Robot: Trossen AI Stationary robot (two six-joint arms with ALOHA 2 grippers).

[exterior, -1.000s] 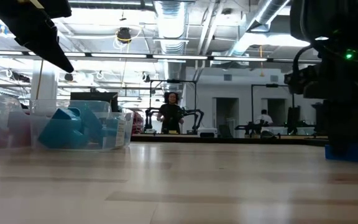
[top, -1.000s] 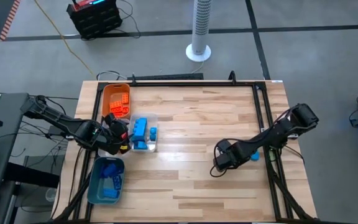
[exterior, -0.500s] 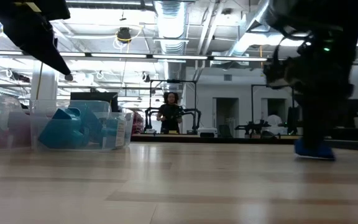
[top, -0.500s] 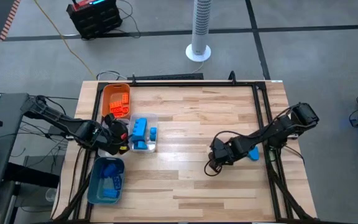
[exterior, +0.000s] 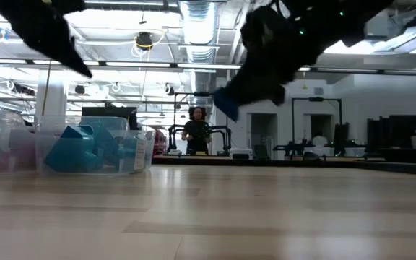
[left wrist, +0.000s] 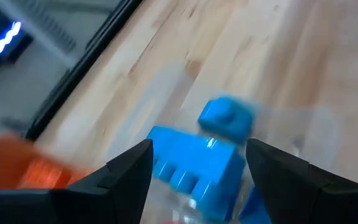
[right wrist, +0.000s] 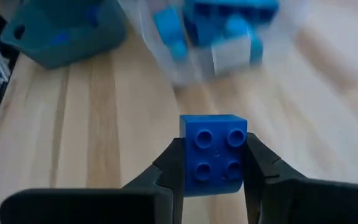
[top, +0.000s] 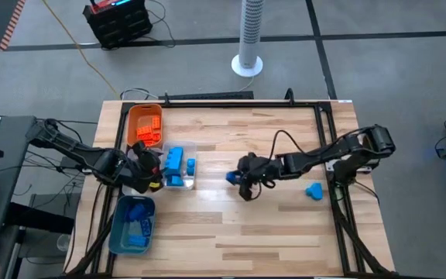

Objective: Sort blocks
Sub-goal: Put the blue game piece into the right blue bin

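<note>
My right gripper (top: 235,178) hangs over the middle of the table, shut on a dark blue brick (right wrist: 213,155) with four studs. In the low view this brick (exterior: 226,103) is well above the tabletop. A light blue block (top: 313,190) lies on the table at the right. My left gripper (top: 150,166) stands open at the left edge of the clear tray (top: 192,184), over the blue bricks (left wrist: 197,165) in it, touching none. Orange bricks (top: 147,132) lie in the orange tray (top: 134,116), blue ones (top: 136,229) in the teal tray (top: 118,232). My right gripper pinches the dark blue brick by two opposite side walls (right wrist: 186,155) between its two fingers (right wrist: 166,174). The studded top faces back toward the wrist. The fingers slant down from the table's right side. The brick is lifted clear of the table.
The four trays stand in a group along the left edge. A black frame rail (top: 327,147) runs along the table's right and far sides. Bare wood lies between the trays and the light blue block. A person (exterior: 196,130) stands far off in the room.
My right gripper has travelled from the table's right side, near the light blue block, toward the left edge and the clear tray. It has risen, and the dark blue brick has gone up with it, clear of the tabletop. The light blue block has stayed.
</note>
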